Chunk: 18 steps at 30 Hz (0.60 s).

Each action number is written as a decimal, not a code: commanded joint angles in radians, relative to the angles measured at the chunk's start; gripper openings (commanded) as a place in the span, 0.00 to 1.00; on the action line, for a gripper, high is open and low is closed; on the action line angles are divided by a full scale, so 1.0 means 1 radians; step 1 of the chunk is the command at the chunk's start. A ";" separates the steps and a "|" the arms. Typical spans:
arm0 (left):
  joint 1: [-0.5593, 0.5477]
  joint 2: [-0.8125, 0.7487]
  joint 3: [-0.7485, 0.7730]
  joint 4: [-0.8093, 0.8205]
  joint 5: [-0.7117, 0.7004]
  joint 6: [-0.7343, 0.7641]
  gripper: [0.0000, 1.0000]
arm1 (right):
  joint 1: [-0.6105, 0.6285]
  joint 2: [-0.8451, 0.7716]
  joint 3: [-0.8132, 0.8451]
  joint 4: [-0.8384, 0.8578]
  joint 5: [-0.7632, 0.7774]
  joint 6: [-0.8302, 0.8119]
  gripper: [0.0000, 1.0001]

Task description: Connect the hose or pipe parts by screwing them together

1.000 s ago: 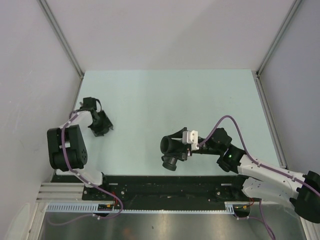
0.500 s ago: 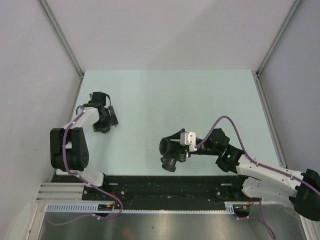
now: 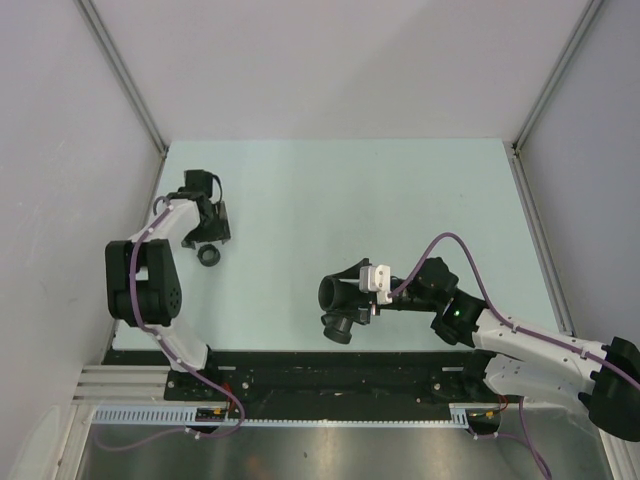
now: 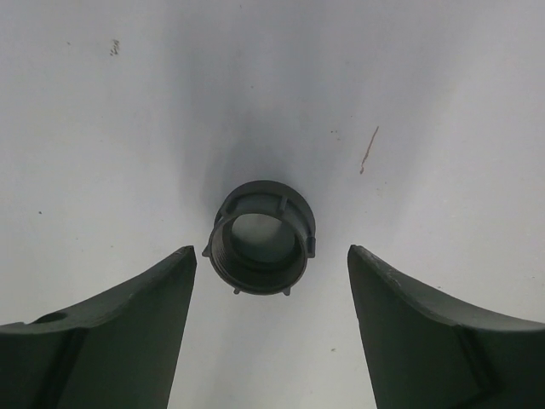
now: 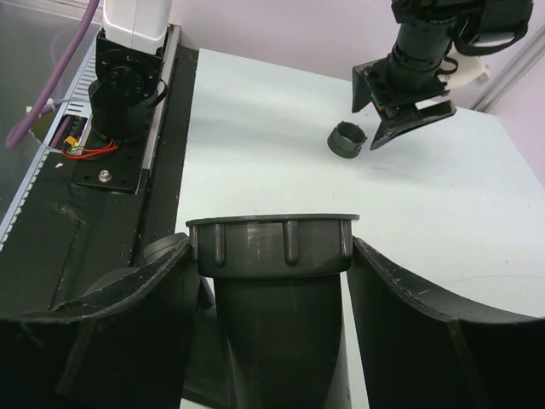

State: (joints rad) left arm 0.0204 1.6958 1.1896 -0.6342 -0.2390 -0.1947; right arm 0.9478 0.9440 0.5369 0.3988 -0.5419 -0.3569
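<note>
A small dark grey ring-shaped pipe fitting (image 3: 208, 256) lies alone on the pale table at the far left, its threaded mouth up (image 4: 262, 237). My left gripper (image 3: 208, 232) hovers just beyond it, open, and the fitting (image 5: 345, 141) sits just ahead of the fingertips, untouched by either finger (image 4: 128, 324). My right gripper (image 3: 352, 298) is shut on a larger branched dark grey fitting (image 3: 333, 292) near the table's front middle. In the right wrist view that fitting's ribbed collar (image 5: 272, 247) is clamped between both fingers (image 5: 426, 332), and its lower end is hidden.
The black base rail (image 3: 330, 375) runs along the near edge, close under the held fitting. A purple cable (image 3: 470, 250) arcs over the right arm. Grey walls and aluminium posts (image 3: 125, 75) enclose the table on three sides.
My left gripper opened, let go of the small fitting and drew back toward the far side, leaving it on the table. The right gripper and its fitting stayed put.
</note>
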 commanded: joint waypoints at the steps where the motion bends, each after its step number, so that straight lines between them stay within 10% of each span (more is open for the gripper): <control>1: 0.019 0.041 0.024 -0.016 0.024 0.024 0.76 | 0.006 -0.007 0.002 0.037 0.014 -0.014 0.31; 18: 0.075 0.088 0.018 -0.012 0.119 0.018 0.68 | 0.017 -0.013 0.000 0.028 0.025 -0.020 0.31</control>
State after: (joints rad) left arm 0.0887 1.7741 1.1896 -0.6506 -0.1684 -0.1913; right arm 0.9558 0.9440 0.5369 0.3943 -0.5331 -0.3630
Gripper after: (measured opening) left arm 0.713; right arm 0.686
